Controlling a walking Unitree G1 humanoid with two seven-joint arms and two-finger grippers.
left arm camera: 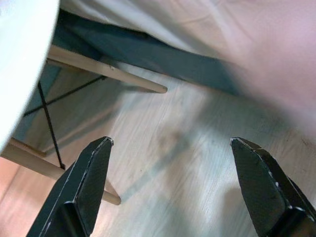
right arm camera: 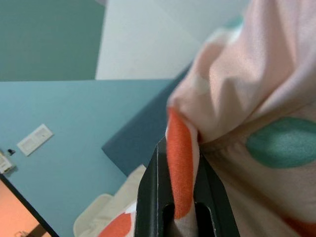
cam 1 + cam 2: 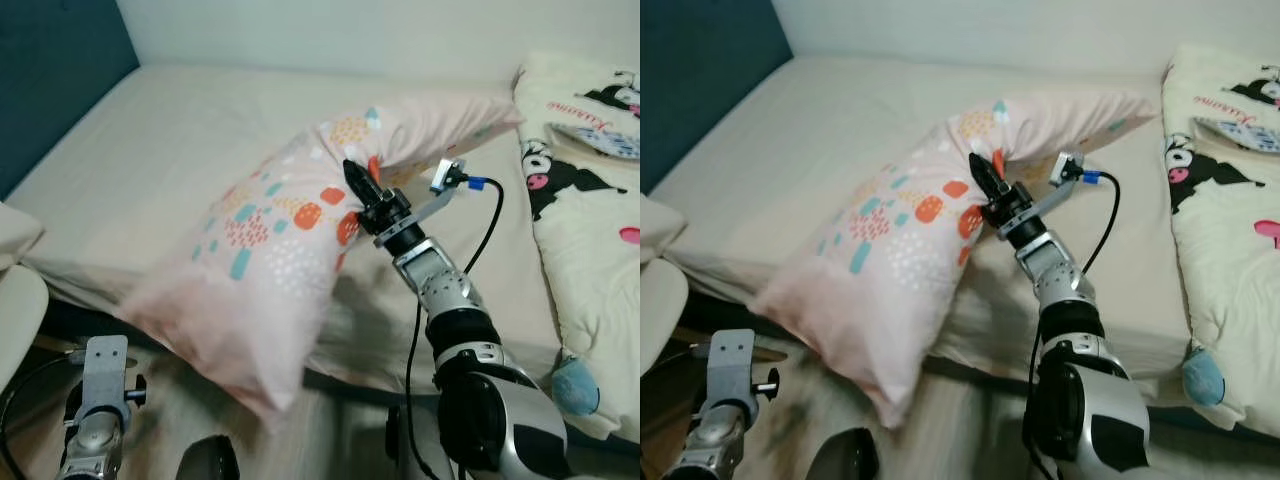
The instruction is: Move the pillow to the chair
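Observation:
A pink pillow (image 3: pixel 270 250) with orange, teal and white dots is lifted off the bed, its lower end hanging blurred past the bed's near edge. My right gripper (image 3: pixel 358 186) is shut on a fold of the pillow (image 2: pixel 237 118) near its middle, pinching an orange patch between the fingers (image 2: pixel 148 207). My left gripper (image 1: pixel 173 187) is open, low over the wooden floor with nothing between its fingers. The white chair (image 3: pixel 18 300) sits at the far left; its seat edge (image 1: pixel 19 64) and wooden legs (image 1: pixel 108 69) are close to the left gripper.
The bed (image 3: pixel 170 130) with a cream sheet fills the middle. A cartoon-print quilt (image 3: pixel 590 200) lies along its right side. A dark teal headboard (image 3: pixel 50 70) stands at the left. Light wooden floor (image 1: pixel 168 148) lies below the bed's dark frame.

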